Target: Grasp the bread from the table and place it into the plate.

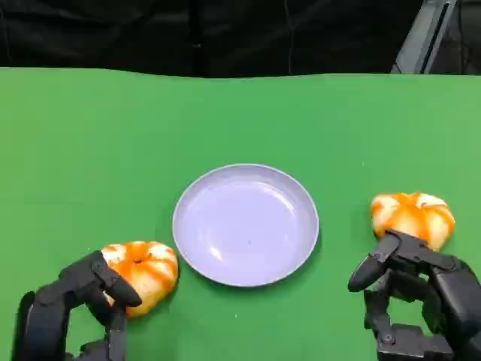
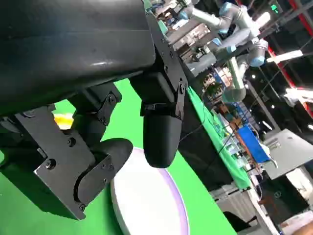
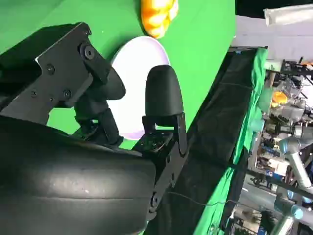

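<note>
My left hand is down near the bench's near-left corner, fingers nearly shut above the near side of an orange-and-white glazed bread roll. That roll sits on the green-covered bench, just beside the left rim of the round pale-lilac plate, which lies at the bench's middle with nothing in it.

Over toward the near-right corner, my right hand hangs just in front of a second orange-and-white bread roll, fingers nearly shut, tips short of the roll and nothing gripped.

So I judge this as the approach before the grasp, with no bread in the plate yet. The next move calls for opening the left fingers and lowering them around the roll, lifting it off the green surface, carrying it the short way over the plate's rim, and letting go above the plate's centre.
</note>
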Available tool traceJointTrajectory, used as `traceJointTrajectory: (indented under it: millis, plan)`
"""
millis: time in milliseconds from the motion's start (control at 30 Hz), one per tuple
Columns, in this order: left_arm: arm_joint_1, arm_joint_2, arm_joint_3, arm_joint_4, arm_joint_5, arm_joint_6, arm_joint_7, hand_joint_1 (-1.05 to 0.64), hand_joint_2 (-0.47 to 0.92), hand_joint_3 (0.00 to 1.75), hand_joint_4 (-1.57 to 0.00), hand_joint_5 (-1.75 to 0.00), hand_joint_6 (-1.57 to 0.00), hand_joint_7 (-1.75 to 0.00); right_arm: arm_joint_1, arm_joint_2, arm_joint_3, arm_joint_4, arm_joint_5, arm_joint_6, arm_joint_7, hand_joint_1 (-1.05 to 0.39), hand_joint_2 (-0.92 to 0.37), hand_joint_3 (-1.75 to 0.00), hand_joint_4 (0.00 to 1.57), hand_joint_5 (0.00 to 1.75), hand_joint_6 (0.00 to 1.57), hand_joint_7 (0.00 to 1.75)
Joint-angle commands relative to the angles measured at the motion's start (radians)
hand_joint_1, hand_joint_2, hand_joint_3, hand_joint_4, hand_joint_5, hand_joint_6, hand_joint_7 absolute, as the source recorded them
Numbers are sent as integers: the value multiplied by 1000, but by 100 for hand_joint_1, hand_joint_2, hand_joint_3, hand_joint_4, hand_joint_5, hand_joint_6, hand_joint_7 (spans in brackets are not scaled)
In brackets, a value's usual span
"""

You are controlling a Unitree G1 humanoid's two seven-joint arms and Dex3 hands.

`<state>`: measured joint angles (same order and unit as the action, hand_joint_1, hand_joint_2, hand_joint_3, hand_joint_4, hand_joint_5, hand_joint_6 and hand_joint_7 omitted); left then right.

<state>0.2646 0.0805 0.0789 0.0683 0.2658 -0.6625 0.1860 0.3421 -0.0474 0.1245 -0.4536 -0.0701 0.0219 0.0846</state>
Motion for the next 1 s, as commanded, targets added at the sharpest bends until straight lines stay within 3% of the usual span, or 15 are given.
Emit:
traceJointTrajectory:
  millis: [33, 567, 667, 733, 833, 900, 1000]
  plan:
    - [4, 11, 6, -8, -7, 13, -2, 4, 31, 146, -89, -168, -85, -139, 2, -8, -17, -12, 13, 13, 0, 11, -50, -125, 73, 166, 65, 152]
    - [2, 20, 11, -2, -4, -1, 3, 3, 33, 143, -89, -164, -84, -136, 7, -3, -9, -31, 11, 44, -14, 5, -46, -121, 67, 169, 62, 150]
    - [-7, 27, 16, 17, 5, -35, 13, -1, 42, 119, -78, -135, -84, -110, 9, -8, -7, -33, 8, 44, -11, 4, -47, -121, 67, 170, 62, 150]
    - [-14, 45, 21, 30, 35, -54, 19, -4, 50, 96, -73, -106, -85, -74, 11, -10, -7, -36, 8, 45, -9, 4, -47, -121, 67, 169, 62, 150]
    - [-10, 60, 28, 8, 111, -21, 35, -8, 64, 60, -62, -96, -85, -37, 15, -10, -6, -46, 11, 60, -7, 5, -47, -121, 67, 169, 61, 150]
    - [4, 82, 28, -48, 194, 65, 19, -21, 78, 30, -50, -85, -76, -18, 19, -11, -5, -53, 9, 67, -7, 5, -47, -120, 68, 169, 61, 151]
    - [2, 121, 16, -110, 316, 174, 1, -35, 89, 6, -38, -76, -64, -3, 24, -12, -3, -60, 0, 72, -9, 5, -48, -119, 68, 169, 61, 151]
